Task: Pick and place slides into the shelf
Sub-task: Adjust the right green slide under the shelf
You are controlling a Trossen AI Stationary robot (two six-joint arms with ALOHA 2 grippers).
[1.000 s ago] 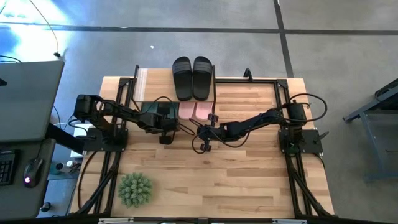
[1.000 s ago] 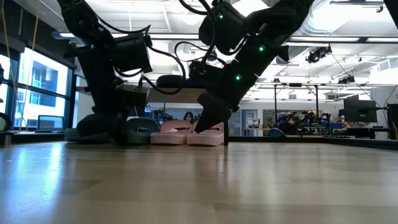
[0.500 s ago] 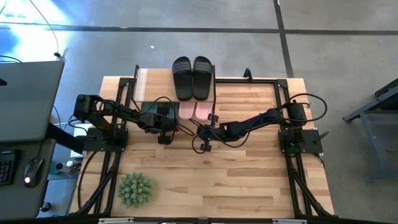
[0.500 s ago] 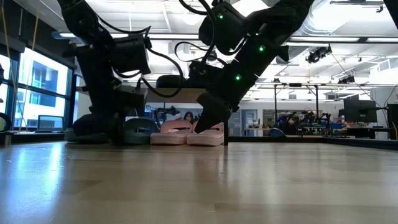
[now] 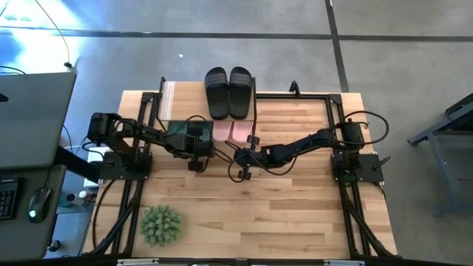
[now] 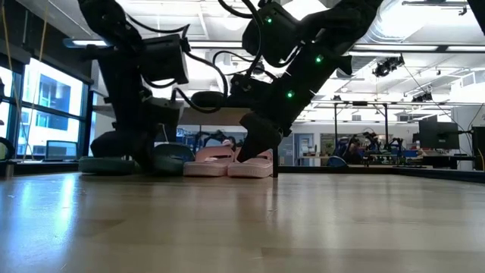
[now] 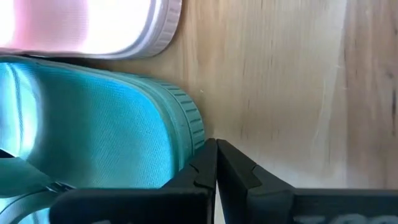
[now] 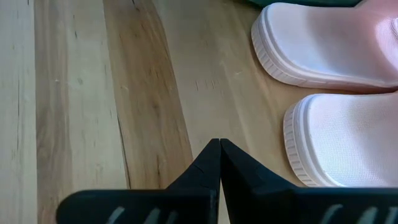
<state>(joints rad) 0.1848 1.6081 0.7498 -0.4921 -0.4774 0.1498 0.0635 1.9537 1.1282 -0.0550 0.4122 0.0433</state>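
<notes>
Shelf (image 5: 171, 94) sits at the far edge of the surface (image 5: 295, 214); black slides (image 5: 228, 92) lie side by side on its light top board, toes pointing away from the arms.

Pink slides (image 5: 232, 131) are on the surface just under the near edge of that board, heels poking out toward the arms. In the low view the pink pair (image 6: 227, 161) sits flat, soles down, the two touching or nearly so. Dark green slides (image 5: 179, 132) are directly left of the pink pair, mostly covered by the left arm from above; low view shows one green slide (image 6: 168, 158) flat on the surface right beside the pink one.

Left gripper (image 5: 195, 164) hangs low at the heel end of the green pair, fingers pressed together, holding nothing. Left wrist view: closed fingers (image 7: 236, 171) sit at the rim of a green slide (image 7: 99, 137), with a pink heel (image 7: 93, 28) next to it; can't tell if the tips touch the green rim.

Right gripper (image 5: 247, 174) is just near-side of the pink pair, fingers shut on nothing. Right wrist view: closed fingers (image 8: 205, 171) point at bare wood beside two pink heels (image 8: 336, 93), clear of both.

Spiky green plant ball (image 5: 160, 224) sits near the front left, well apart from everything else.
</notes>
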